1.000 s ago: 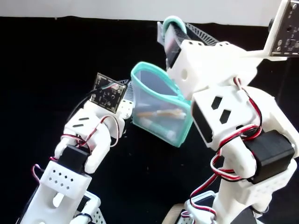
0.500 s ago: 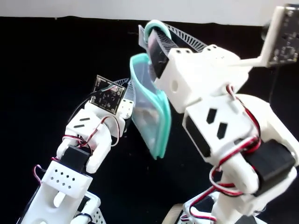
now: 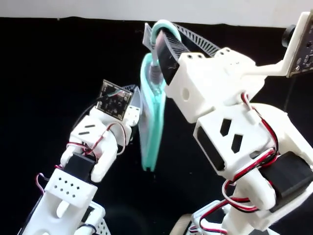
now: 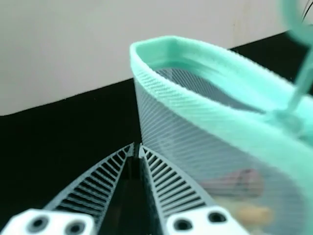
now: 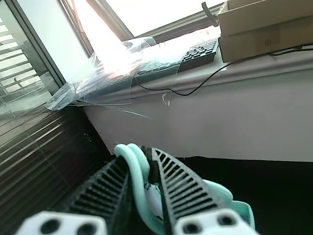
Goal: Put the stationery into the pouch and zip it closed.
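Mint mesh pouch (image 3: 149, 127) hangs edge-on, stationery (image 4: 244, 213) inside; my right tool (image 5: 146, 152) pinches its loop (image 3: 162, 23), left tool (image 4: 136, 147) sits shut beside its edge, black worktop (image 3: 58, 58) below.

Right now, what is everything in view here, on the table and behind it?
pouch: one, mint green with see-through mesh, held above the table by the right gripper
loop: one, mint green, at the pouch's top
stationery: a few pieces, pinkish and beige, inside the pouch
table: one, black, below the pouch
keyboard: one, black, on the sill
boxes: two, brown, stacked on the sill
plastic sheet: one, clear, by the keyboard
left gripper: one, white and grey, shut beside the pouch's mesh edge
right gripper: one, white and dark, shut on the loop
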Available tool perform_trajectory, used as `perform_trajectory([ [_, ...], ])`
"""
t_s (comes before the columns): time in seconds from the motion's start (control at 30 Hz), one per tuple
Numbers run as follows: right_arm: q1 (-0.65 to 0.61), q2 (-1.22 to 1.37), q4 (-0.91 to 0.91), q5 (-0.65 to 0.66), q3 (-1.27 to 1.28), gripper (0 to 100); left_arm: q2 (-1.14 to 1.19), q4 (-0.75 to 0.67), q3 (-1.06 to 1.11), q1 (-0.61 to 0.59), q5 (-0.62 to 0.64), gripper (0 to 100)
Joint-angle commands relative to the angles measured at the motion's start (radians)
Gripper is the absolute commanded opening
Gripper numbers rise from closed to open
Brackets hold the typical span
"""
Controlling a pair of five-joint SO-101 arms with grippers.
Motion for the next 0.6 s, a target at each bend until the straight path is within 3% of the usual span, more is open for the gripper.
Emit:
perform_trajectory([
  [0.0, -0.012, 0.002, 0.015, -0.015, -0.028, 0.5, -0.002, -0.021, 0.022, -0.005, -0.009, 1],
  [0.17, -0.012, 0.001, 0.005, -0.094, 0.094, 0.5, -0.008, -0.021, 0.05, -0.005, -0.009, 1],
  [0.4, -0.016, -0.001, 0.004, -0.098, 0.153, 0.5, -0.005, -0.026, 0.041, -0.005, -0.009, 1],
  [0.57, -0.111, -0.001, 0.013, -0.095, 0.154, 0.5, -0.002, -0.061, 0.039, -0.005, -0.009, 1],
])
